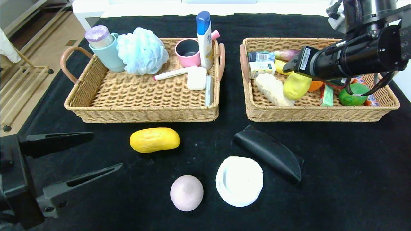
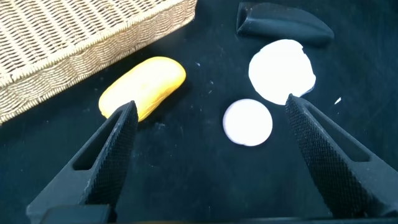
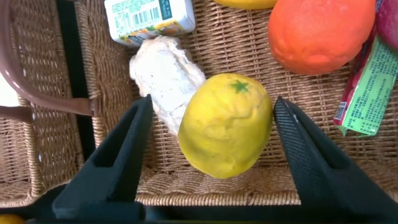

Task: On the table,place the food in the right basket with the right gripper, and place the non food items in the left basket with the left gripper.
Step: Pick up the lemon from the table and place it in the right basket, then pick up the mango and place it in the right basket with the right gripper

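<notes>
Black cloth covers the desk. Two wicker baskets stand side by side along its far half, close but apart.

Left basket: holds a teal cup, blue mesh sponge, pink mug, shampoo bottle upright, a white marker and a white soap bar.

Right basket: holds a small carton, a pale crumbly roll, an orange, a green ball and green and red packets.

Right gripper: reaches over the right basket from the right. Jaws spread, one either side of the lemon; small gaps show on both sides, so no pinch. The head view shows the lemon just beside the roll, over the basket floor; whether it rests there, cannot tell.

Left gripper: well above the near left of the desk, jaws spread wide, nothing between them. It points towards the loose items.

Loose on the desk in front of the baskets:
- black pouch, lying flat near the right basket's front wall
- yellow loaf, near the left basket's front wall
- white tub, just beside the pouch, apparently touching its near edge
- pinkish bun, just left of the tub, apart from it
</notes>
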Robot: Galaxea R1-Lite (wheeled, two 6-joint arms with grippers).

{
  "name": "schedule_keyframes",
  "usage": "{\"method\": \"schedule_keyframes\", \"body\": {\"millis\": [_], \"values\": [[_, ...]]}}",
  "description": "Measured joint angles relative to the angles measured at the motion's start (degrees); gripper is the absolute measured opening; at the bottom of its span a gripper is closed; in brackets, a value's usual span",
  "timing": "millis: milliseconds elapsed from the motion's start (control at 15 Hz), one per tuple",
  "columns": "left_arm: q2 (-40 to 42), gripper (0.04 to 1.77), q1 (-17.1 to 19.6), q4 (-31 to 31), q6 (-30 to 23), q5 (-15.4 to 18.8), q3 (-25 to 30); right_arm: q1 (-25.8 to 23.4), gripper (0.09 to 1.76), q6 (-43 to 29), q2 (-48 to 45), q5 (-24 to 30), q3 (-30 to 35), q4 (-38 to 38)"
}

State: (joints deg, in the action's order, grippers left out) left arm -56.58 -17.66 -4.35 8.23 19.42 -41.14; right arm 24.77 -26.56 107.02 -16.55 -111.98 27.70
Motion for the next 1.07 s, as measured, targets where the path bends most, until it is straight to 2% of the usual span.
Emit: {"method": "schedule_keyframes", "body": {"millis": [400,733,1067], "values": [[0.1,1.72,0.0,-0.1,0.0,0.0,-0.1,0.7,1.58,2.6,-2.0,0.3,0.0,0.9],[0.1,1.72,0.0,0.0,0.0,-0.1,-0.1,2.2,1.64,4.3,-5.4,0.4,1.0,7.2],[0.0,1.72,0.0,0.0,0.0,-0.1,-0.1,8.4,1.67,9.2,-12.3,1.8,13.1,7.7]]}}
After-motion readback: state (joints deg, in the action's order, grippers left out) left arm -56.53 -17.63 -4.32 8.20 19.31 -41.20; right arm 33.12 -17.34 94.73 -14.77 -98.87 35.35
